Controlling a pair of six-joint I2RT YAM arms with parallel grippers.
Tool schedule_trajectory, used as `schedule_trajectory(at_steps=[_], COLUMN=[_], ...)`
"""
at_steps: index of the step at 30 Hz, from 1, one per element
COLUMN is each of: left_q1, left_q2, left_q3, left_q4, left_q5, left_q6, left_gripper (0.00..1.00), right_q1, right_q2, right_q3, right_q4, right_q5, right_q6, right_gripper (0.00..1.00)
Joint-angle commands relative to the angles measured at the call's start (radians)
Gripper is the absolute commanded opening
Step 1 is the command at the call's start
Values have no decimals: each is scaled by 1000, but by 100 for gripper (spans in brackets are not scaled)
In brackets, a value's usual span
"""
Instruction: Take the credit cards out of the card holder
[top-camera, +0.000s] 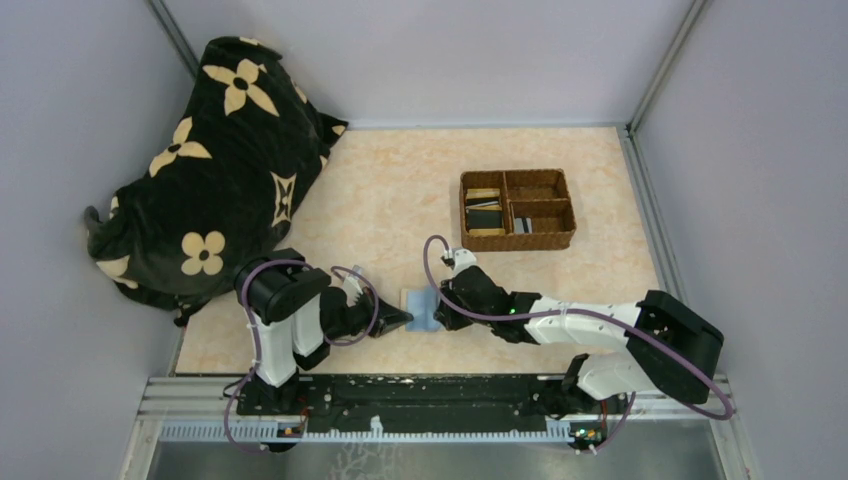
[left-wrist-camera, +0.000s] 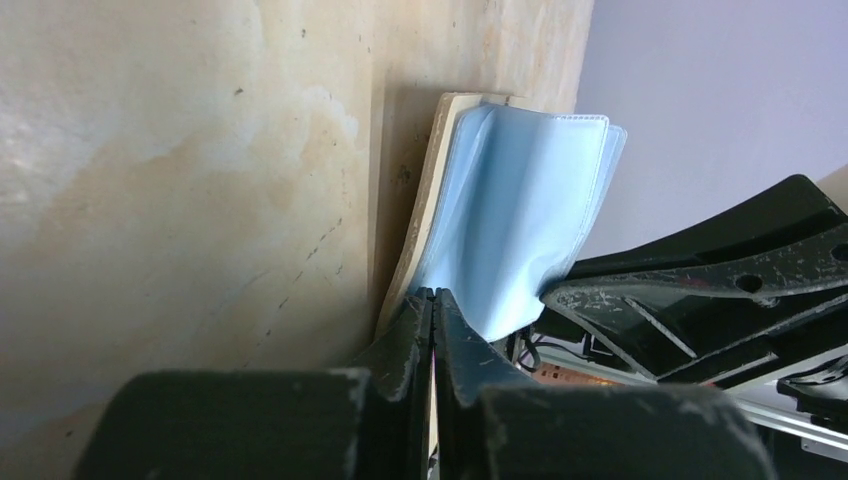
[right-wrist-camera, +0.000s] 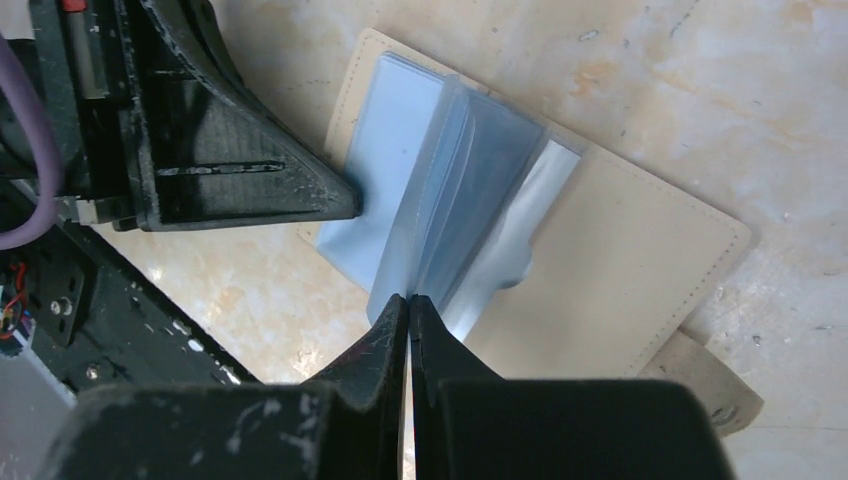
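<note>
Two grippers, both on the card holder (top-camera: 418, 308), which lies open on the table (top-camera: 400, 190) by its near edge, between my arms. My left gripper (left-wrist-camera: 433, 300) is closed tight, seemingly on the cover edge. My right gripper (right-wrist-camera: 410, 303) is pinched on a blue-grey sleeve (right-wrist-camera: 450, 200), lifting it. The fold runs straight away from my right fingertips, with the left arm opposite. No card shows in the sleeves.

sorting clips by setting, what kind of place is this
Most likely a robot lab test cell: plain walls box in a marble-look table, the left arm and right arm are bolted to a rail at its near edge, and a card holder and woven tray sit as props.
</note>
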Motion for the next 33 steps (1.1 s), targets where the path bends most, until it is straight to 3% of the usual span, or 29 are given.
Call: schedule_trajectory(at_steps=[1,3,5,7,11,16,25,28,33], left_q1=[-19,-21,-21,-21,-22,-26,-88,-106,-128], left_q2=[11,-27,-61,-88,-112,-123,-130,-224,-447], left_q3=[-64,-65,-61,-56,-58,-41,151,211,343], left_q4=[265,265,265,263,245,192,-26,-231,-753], left_q5=[7,13,26,32,10,-9,-23,-41,-147], left_q6=[80,86,95,103,104,114,153,221,408], left_gripper=[12,24,41,49,43,43,43,42,42], right_q1=[3,2,-3,-5,-8,-19,-53,-72,-91], right_q2=[-42,-61,-70,-75,-87,-90,-154,-176,-181], right_q3=[13,3,3,3,-4,-19,-73,-93,-103], right_q4=[-13,-21,-35,-49,-55,-65,-93,-93,-86], right_q5=[46,61,69,75,87,93,83,69,56], right_q6=[0,2,-1,-2,0,2,6,3,-4], right_gripper=[0,0,9,15,19,19,19,19,19])
